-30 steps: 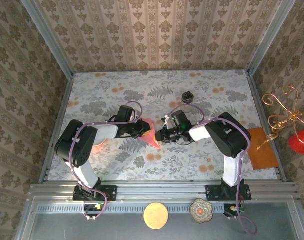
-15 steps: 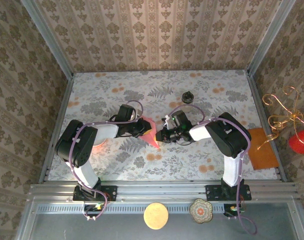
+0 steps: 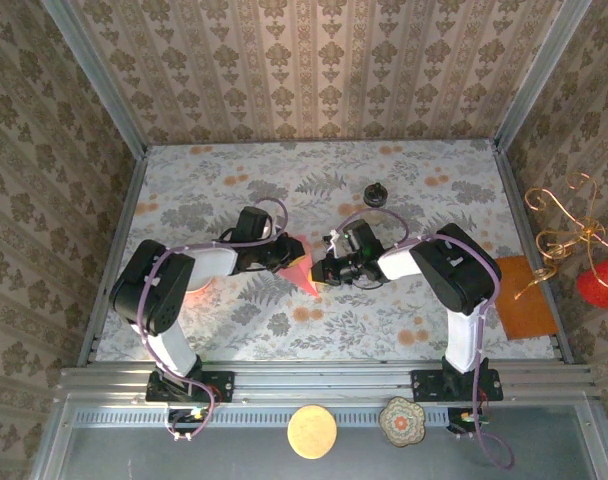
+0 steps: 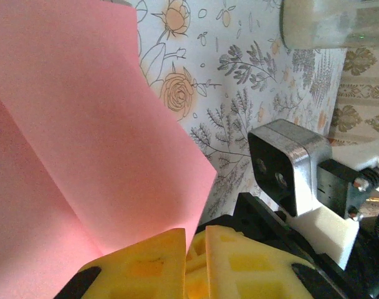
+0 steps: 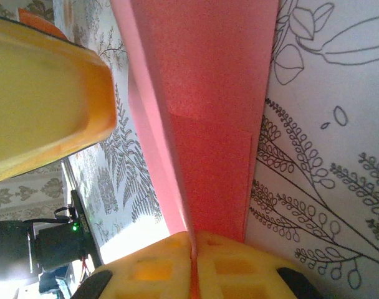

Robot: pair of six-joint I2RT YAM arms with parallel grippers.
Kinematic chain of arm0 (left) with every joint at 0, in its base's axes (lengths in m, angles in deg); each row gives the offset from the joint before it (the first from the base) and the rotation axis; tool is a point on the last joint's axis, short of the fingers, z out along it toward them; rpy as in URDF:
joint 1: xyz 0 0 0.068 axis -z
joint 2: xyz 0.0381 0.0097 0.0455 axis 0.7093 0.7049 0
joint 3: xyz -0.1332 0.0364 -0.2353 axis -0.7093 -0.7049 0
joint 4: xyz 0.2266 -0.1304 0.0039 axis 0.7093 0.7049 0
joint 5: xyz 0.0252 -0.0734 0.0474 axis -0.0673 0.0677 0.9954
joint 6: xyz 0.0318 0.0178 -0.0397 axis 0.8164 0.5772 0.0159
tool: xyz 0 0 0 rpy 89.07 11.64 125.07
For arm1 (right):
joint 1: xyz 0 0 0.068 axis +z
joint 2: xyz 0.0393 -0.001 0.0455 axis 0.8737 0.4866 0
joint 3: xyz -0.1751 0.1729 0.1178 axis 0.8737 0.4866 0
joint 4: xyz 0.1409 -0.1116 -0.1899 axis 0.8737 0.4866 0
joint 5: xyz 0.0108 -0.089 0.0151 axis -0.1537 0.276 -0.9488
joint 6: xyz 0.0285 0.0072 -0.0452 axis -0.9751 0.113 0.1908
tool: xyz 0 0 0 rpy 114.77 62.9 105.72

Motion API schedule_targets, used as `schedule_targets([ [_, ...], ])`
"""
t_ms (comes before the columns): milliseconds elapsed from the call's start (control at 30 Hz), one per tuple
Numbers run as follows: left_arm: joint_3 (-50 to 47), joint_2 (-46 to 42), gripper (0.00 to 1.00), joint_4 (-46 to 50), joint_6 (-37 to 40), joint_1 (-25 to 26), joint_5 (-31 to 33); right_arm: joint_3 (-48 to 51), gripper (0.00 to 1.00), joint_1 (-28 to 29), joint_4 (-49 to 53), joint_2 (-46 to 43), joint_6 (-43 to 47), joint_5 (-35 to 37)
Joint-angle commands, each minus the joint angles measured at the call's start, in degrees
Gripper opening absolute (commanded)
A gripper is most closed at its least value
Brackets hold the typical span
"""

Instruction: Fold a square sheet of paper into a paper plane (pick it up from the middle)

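- The left arm is bent sharply at the elbow near the left side of the floral-patterned desk [image 3: 224, 330], and its forearm is laid low toward the centre.
- The left gripper [image 3: 287, 257] is pointed right. In the left wrist view, its yellow fingers [image 4: 146, 265] are pressed together on the lower edge of the thin salmon-pink sheet of paper [image 4: 96, 137].
- The right arm is mirrored: the elbow is raised near the right side and the forearm is stretched left, so that the right gripper [image 3: 319, 270] faces the left one.
- In the right wrist view, the yellow fingers [image 5: 239, 268] of the right gripper [image 5: 192, 240] are clamped on the sheet, with its folded edge running up from between them.
- The salmon-pink sheet of paper [image 3: 302, 268] is held between the two grippers at the middle of the desk. It is folded along a crease, and a narrow point is directed toward the near edge.
- A small dark-lidded jar [image 3: 375, 195] stands farther back, well apart from the sheet.
- A larger orange sheet [image 3: 524, 297] lies at the right edge of the desk.
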Motion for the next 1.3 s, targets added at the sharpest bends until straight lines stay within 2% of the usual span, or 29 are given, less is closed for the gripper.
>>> schedule_targets([
  [0,2.18,1.82,0.18,2.61,0.86,0.48,-0.41,-0.26,0.13,-0.24,4.73,1.96,-0.01,1.05],
  [233,3.9,3.62,0.17,6.25,0.89,0.46,0.73,-0.68,0.16,-0.24,6.35,1.24,0.17,1.28],
  [600,4.98,4.86,0.16,7.2,0.77,0.43,0.57,1.41,0.33,-0.68,9.28,-5.82,-0.71,2.57],
  [733,5.03,4.95,0.16,7.3,0.68,0.43,0.72,2.09,0.33,-1.04,11.5,-8.67,0.23,3.98],
  [1267,4.54,4.86,0.16,7.94,0.59,0.39,1.53,-1.17,0.3,0.01,13.05,-3.22,2.01,2.49],
])
